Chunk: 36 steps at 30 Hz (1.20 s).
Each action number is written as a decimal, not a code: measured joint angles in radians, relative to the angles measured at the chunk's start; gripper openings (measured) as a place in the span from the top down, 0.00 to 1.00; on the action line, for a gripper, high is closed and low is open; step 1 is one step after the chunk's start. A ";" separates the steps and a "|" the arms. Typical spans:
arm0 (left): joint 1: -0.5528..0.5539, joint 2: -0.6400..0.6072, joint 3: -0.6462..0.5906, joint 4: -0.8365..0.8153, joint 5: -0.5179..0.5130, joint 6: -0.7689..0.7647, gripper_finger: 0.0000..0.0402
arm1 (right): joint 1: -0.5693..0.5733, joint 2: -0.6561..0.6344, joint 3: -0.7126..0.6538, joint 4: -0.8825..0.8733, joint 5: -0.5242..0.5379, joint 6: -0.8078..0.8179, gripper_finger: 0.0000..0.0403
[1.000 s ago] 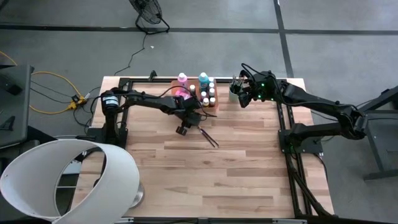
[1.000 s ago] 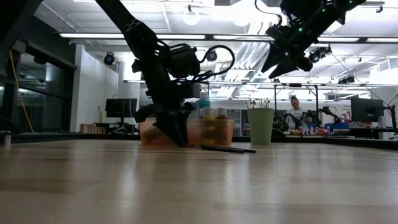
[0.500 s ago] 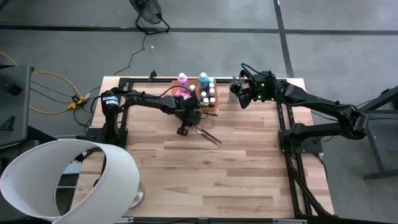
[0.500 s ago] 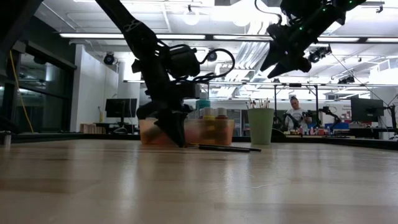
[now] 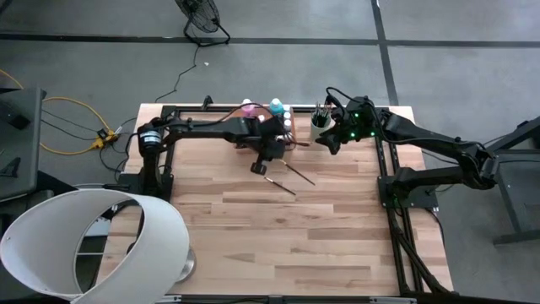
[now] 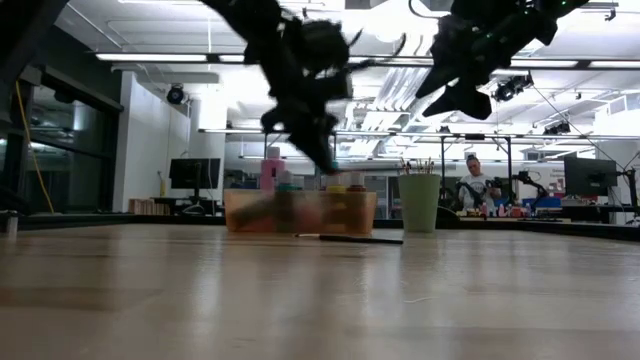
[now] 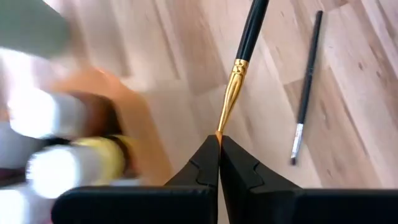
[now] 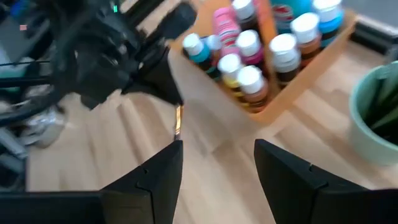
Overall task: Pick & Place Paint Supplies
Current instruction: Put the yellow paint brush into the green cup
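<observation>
The bottles are blurred in the left wrist view, and the held brush is cut off at the edge.

no readable text, paint bottles' labels perhaps too blurred

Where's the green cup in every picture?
High view: green cup sits above the middle, a bit to the right.
Low view: right of the middle.
Left wrist view: cannot tell.
Right wrist view: cut off at the right edge.
Shared landmark: the orange tray beside it.
</observation>
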 joint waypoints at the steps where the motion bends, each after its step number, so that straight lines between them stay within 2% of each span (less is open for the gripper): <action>1: -0.008 0.000 0.031 -0.028 -0.016 0.018 1.00 | 0.000 0.000 0.000 0.000 -0.020 0.005 0.52; 8: -0.039 -0.002 0.218 -0.133 -0.205 0.076 1.00 | 0.007 0.000 0.000 0.002 -0.117 -0.036 0.52; 12: -0.048 -0.003 0.273 -0.141 -0.373 0.115 1.00 | 0.055 0.000 0.000 0.013 -0.078 -0.160 0.52; 15: -0.054 -0.003 0.291 -0.134 -0.456 0.187 1.00 | 0.094 0.005 0.000 0.049 -0.040 -0.206 0.52; 22: -0.085 -0.003 0.291 -0.051 -0.524 0.424 1.00 | 0.100 0.018 0.001 0.164 -0.056 -0.107 0.52; 28: -0.135 -0.003 0.291 0.091 -0.558 0.618 1.00 | 0.054 0.051 0.001 0.171 -0.177 -0.075 0.52; 31: -0.152 -0.003 0.291 0.136 -0.582 0.685 1.00 | 0.044 0.058 0.001 0.170 -0.226 -0.075 0.52; 36: -0.173 -0.003 0.291 0.158 -0.598 0.738 1.00 | 0.040 0.057 0.001 0.173 -0.218 -0.078 0.52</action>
